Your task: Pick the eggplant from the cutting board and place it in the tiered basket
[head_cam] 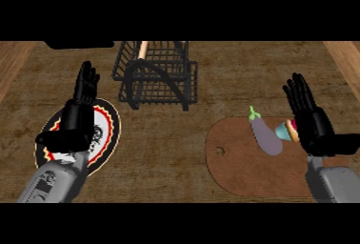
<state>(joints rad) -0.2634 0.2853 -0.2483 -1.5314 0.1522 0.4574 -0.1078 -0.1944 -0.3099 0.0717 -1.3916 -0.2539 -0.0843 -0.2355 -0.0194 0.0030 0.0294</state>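
Brown counter (pixel 183 157) carries everything — eggplant (pixel 266 137) lying on the cutting board (pixel 246 171), untouched, tiered basket (pixel 158 78) well apart behind. Right hand (pixel 309 121) stands just beside it, fingers straight, holding nothing, likely poised to grasp. Left hand (pixel 77 119), also flat, idles over a plate (pixel 109 128).

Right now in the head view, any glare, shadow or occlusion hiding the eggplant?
Head view: no glare; lighting even and dim. The eggplant shows whole on the cutting board. The right hand hides part of a small coloured item beside it. The tiered basket reads dark, its wires clear against the counter.
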